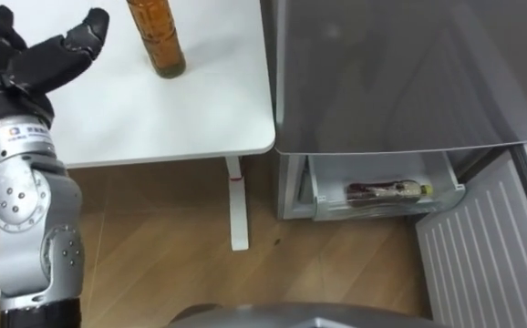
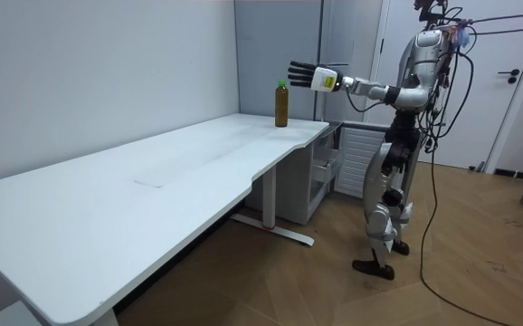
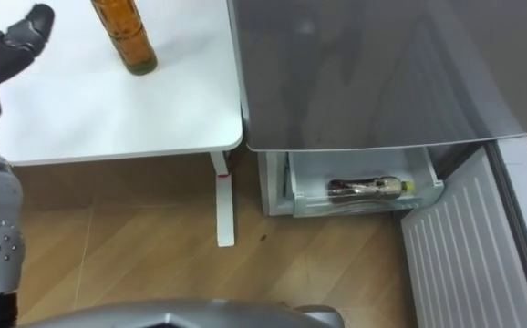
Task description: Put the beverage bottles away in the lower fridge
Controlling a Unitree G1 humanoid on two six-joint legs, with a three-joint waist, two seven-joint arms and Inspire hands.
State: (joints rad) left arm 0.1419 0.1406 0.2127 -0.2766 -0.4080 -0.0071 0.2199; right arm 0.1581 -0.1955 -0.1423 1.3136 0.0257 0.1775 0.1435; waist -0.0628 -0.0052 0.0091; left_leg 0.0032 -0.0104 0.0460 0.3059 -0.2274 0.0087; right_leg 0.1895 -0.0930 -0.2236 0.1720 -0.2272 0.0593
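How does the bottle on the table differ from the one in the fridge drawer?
The table bottle stands upright on the white table; the drawer bottle lies on its side in the open fridge drawer. The table bottle holds amber liquid; the drawer bottle looks darker, with a yellow cap. Both are drink bottles.

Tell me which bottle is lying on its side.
The dark bottle in the open fridge drawer lies flat; the amber bottle on the white table stands upright.

Nothing is legible: print on the white tag of the left hand (image 1: pixel 22 68), upper left, and on the clear plastic bottle (image 1: pixel 387 191), lower right, is too small.
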